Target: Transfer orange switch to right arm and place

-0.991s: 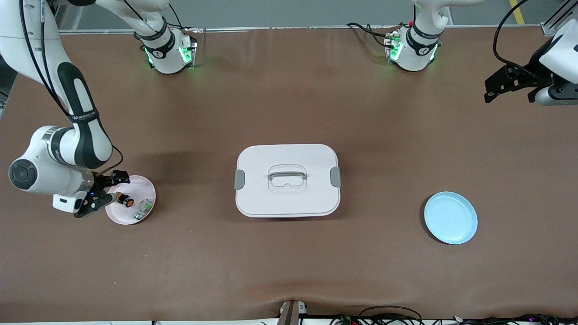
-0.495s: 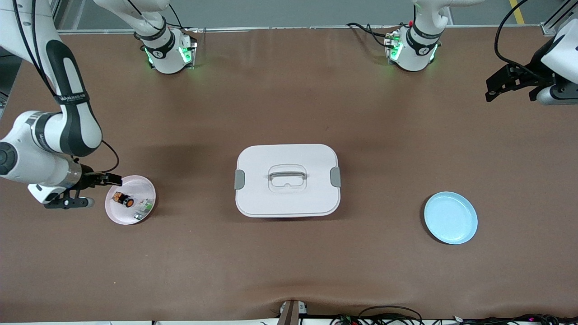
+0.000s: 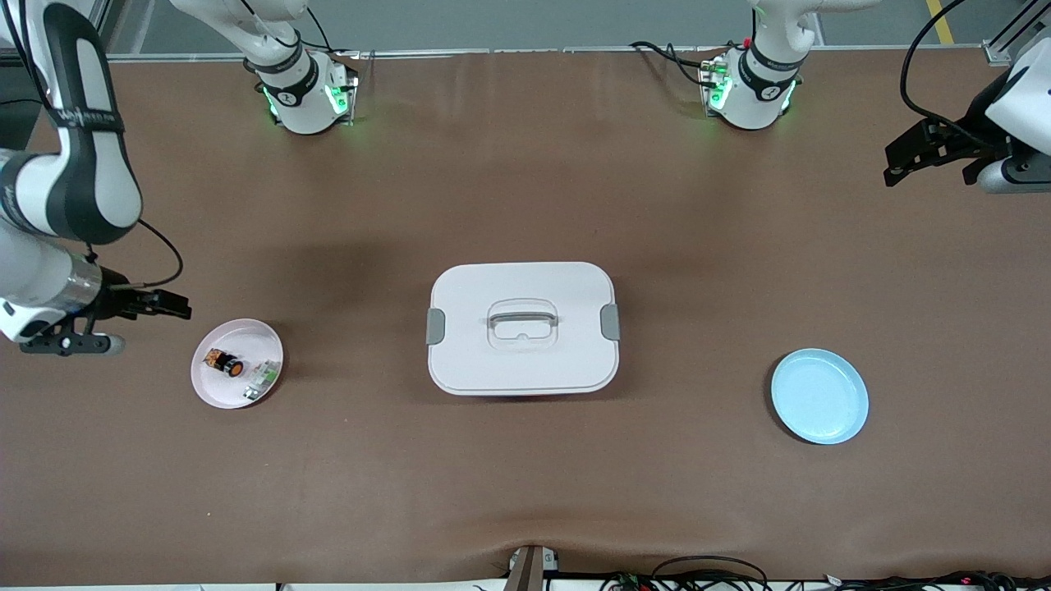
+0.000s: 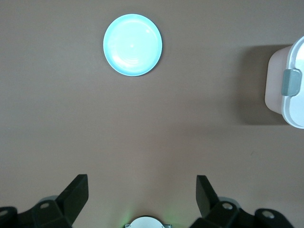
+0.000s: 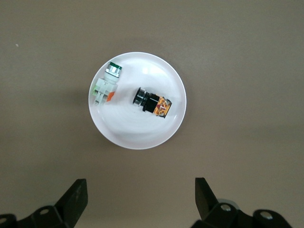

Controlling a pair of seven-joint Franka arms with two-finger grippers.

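The orange switch (image 3: 224, 363) is a tiny black cylinder with an orange end. It lies on its side on the pink plate (image 3: 212, 387), beside a small green-and-white part (image 3: 261, 379). In the right wrist view the switch (image 5: 152, 102) and the pale part (image 5: 105, 85) lie apart on the plate (image 5: 137, 137). My right gripper (image 3: 156, 327) is open and empty, in the air beside the plate toward the right arm's end of the table; its own view shows it (image 5: 141, 194) wide open. My left gripper (image 3: 924, 164) is open and empty, waiting high over the left arm's end (image 4: 142, 192).
A white lidded box (image 3: 522, 327) with a handle stands at the table's middle. An empty light blue plate (image 3: 819, 396) lies toward the left arm's end, and shows in the left wrist view (image 4: 132, 44) with the box's corner (image 4: 287, 88).
My right gripper has drawn back from over the pink plate toward the right arm's end of the table and risen. The switch stays on the plate. The left arm has hardly moved.
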